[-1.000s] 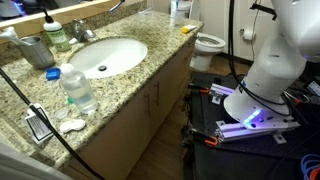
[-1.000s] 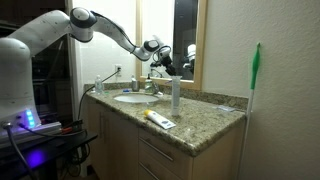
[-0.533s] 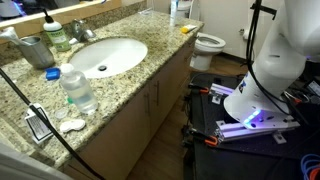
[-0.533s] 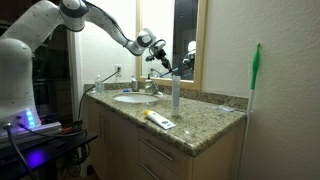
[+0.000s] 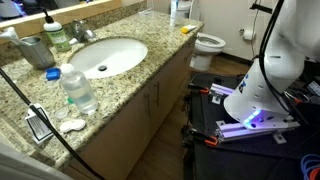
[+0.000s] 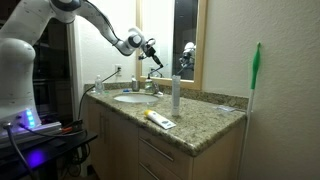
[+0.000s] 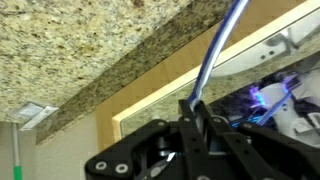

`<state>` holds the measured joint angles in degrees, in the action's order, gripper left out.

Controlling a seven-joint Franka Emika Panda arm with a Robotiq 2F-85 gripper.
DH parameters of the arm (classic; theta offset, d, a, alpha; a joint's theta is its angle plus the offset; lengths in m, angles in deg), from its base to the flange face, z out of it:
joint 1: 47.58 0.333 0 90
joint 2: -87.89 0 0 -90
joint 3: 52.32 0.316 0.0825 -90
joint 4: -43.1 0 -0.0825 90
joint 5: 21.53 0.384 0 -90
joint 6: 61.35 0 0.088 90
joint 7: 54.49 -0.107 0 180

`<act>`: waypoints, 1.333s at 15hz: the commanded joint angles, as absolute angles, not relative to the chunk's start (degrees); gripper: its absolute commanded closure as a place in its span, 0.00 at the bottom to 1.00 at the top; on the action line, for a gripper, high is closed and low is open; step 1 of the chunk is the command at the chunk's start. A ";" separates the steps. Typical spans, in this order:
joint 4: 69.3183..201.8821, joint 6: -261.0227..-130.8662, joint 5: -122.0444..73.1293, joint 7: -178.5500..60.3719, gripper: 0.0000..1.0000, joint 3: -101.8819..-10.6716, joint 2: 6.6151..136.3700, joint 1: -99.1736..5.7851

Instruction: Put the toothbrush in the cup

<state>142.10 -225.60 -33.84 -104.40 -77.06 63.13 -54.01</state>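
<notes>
My gripper [image 7: 197, 108] is shut on the toothbrush [image 7: 215, 55], a thin whitish-blue stick that points away from the jaws. In an exterior view the gripper [image 6: 146, 47] hangs high above the sink [image 6: 133, 98], with the thin brush [image 6: 155, 59] sticking out of it. The grey-green cup [image 5: 35, 50] stands upright at the back of the counter, beside the faucet [image 5: 80, 30]; it also shows faintly in an exterior view [image 6: 99, 85], below and to the left of the gripper. The gripper is out of view in that first exterior view.
A clear bottle with a white cap [image 5: 78, 88] stands on the granite counter [image 5: 150, 45] in front of the sink [image 5: 105, 55]. A small yellow object [image 5: 187, 29] lies near the counter's end. A toilet [image 5: 208, 42] and the robot's base [image 5: 262, 95] stand beside the counter.
My gripper has moved left and slightly up along the mirror wall, carrying the toothbrush towards the cup's side of the sink. Nothing on the counter has moved.
</notes>
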 commanded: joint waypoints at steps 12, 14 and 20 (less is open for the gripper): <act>169.46 -255.64 -44.33 -92.39 0.98 -73.42 79.87 -50.39; 171.79 -264.92 -36.07 -81.93 0.98 -67.53 77.70 -53.13; 156.30 -260.20 -44.17 -87.38 0.98 -57.82 72.87 -52.54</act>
<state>164.22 -260.17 -42.92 -87.76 -63.64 76.12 -50.17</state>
